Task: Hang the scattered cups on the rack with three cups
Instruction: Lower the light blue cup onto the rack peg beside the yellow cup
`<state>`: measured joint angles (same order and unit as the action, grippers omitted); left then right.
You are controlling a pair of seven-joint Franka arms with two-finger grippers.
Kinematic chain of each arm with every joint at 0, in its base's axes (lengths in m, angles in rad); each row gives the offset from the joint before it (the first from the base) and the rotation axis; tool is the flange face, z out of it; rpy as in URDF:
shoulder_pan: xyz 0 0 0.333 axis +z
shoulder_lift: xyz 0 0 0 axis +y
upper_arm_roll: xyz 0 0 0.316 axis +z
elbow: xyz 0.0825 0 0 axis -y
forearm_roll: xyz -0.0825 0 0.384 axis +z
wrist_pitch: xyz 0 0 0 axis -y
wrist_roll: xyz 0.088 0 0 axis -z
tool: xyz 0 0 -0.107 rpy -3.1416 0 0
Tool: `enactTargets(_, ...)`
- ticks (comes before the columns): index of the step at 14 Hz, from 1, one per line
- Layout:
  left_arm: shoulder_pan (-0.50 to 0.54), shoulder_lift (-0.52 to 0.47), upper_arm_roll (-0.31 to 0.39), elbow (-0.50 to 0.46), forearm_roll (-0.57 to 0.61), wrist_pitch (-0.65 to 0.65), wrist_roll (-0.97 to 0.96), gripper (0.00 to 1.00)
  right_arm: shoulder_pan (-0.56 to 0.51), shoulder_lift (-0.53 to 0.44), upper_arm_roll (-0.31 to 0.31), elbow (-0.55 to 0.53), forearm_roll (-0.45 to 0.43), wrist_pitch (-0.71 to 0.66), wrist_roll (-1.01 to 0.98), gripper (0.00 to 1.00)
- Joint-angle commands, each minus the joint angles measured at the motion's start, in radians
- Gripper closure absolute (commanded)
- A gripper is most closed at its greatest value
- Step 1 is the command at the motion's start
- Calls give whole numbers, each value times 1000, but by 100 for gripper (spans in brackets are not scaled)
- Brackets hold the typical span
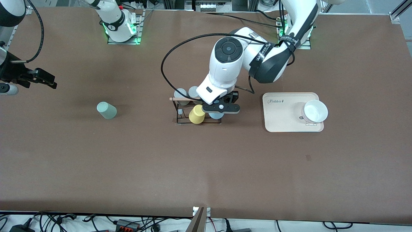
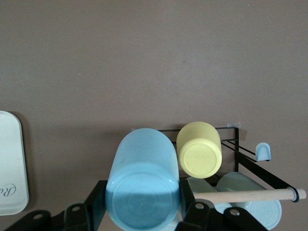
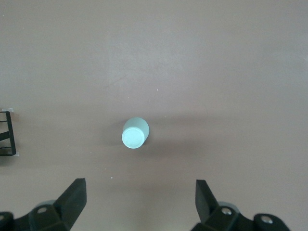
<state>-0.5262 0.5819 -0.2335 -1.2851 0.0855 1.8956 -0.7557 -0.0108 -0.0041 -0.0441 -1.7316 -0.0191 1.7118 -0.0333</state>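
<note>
Gripping the light blue cup [image 2: 142, 183] between its fingers [image 2: 192, 214], the left gripper [image 1: 221, 108] sits over the rack [image 1: 180, 111], beside the yellow cup [image 1: 196, 114] hung there. Mint green cup [image 1: 106, 110] stands upside down on the table [image 1: 206, 167] toward the right arm's end, well apart from the rack. Right gripper [image 1: 40, 78] waits up in the air at that end, fingers [image 3: 72, 197] wide apart.

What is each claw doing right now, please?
Left claw: closed on the light blue cup, over the rack.
Right claw: open, holding nothing, above the mint green cup standing on the table.
</note>
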Motion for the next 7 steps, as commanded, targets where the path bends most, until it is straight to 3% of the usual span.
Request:
enactTargets(1, -21, 29, 14, 44, 27, -24, -14, 93, -6, -11, 1, -14, 7, 14, -14, 0)
enactTargets(7, -37, 47, 39, 44, 27, 2, -16, 92, -6, -11, 1, -14, 7, 12, -14, 0)
